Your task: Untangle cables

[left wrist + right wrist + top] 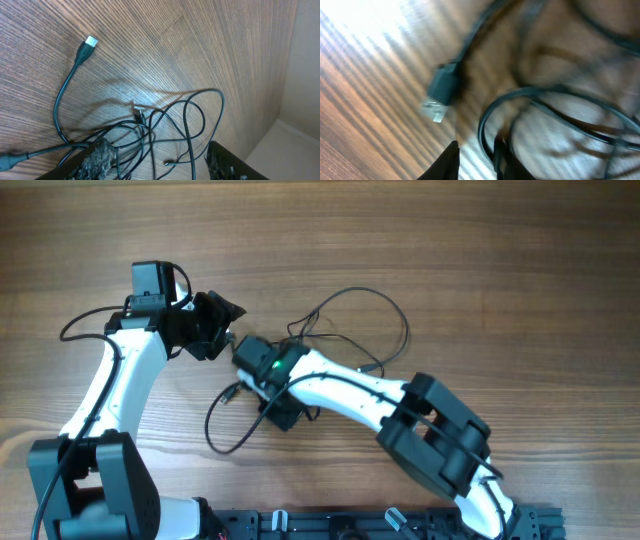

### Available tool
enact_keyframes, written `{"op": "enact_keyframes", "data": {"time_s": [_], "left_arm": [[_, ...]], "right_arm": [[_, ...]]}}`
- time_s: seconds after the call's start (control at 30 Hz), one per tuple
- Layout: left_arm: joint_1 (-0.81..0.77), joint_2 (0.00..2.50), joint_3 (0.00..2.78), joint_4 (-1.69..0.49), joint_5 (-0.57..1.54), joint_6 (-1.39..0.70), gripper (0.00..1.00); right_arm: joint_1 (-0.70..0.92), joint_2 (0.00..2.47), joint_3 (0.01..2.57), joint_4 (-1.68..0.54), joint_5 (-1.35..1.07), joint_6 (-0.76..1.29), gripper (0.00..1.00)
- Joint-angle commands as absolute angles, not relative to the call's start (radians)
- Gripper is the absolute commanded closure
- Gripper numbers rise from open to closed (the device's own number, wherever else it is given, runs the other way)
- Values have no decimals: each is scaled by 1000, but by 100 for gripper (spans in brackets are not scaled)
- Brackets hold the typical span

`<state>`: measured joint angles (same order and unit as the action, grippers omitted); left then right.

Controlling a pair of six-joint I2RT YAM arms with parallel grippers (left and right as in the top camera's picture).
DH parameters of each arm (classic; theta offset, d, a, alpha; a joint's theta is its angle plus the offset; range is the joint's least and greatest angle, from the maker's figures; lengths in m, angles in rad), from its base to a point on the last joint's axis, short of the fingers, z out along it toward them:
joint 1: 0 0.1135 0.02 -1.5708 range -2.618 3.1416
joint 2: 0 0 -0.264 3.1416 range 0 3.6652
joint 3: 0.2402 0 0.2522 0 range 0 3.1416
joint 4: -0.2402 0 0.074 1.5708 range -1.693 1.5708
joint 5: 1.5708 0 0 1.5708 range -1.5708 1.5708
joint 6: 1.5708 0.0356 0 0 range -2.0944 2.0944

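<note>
The cables [352,289] are thin black cords tangled at the table's middle, with one loop trailing toward the back right. My left gripper [228,330] stands open just left of the tangle. In the left wrist view its fingers [100,157] straddle several crossing strands [187,125] without pinching any, and a silvery-tipped plug [90,42] lies apart on a curved lead. My right gripper [245,355] is low over the tangle. The right wrist view is blurred. There the gripper [475,150] is narrowly open, a strand [487,142] runs between the jaws beside one finger, and a dark plug [442,85] lies ahead.
The wooden table [500,260] stretches bare to the back and right. Both arms' bases and a black rail [330,525] line the front edge. A thick robot cable [85,320] arcs beside the left arm. A pale wall or edge [300,100] shows at the right of the left wrist view.
</note>
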<state>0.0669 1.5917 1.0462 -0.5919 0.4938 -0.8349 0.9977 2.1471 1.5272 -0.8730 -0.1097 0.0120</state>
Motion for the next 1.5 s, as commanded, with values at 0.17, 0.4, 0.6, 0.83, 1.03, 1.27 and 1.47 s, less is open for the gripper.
{"op": "enact_keyframes", "data": {"time_s": [0.17, 0.4, 0.6, 0.83, 1.03, 1.27, 1.47], "left_arm": [[72, 1599, 1045, -596, 477, -815, 36], [86, 1599, 1045, -607, 525, -663, 18], [168, 1599, 1045, -572, 960, -479, 10], [167, 1599, 1045, -707, 995, -486, 21], [157, 1599, 1045, -827, 995, -576, 55], [131, 1599, 1045, -811, 1016, -671, 54], [125, 1599, 1045, -745, 1155, -670, 56]], "right_arm": [[1062, 2194, 1523, -822, -1, -102, 85], [1009, 2164, 1528, -853, -179, -75, 96], [788, 2033, 1529, -857, -796, -78, 96], [622, 2031, 1528, -774, -1037, 9, 96], [601, 2031, 1528, -638, -1111, 147, 96], [583, 2031, 1528, -480, -1337, 263, 96], [552, 2031, 1528, -467, -1417, 262, 96]]}}
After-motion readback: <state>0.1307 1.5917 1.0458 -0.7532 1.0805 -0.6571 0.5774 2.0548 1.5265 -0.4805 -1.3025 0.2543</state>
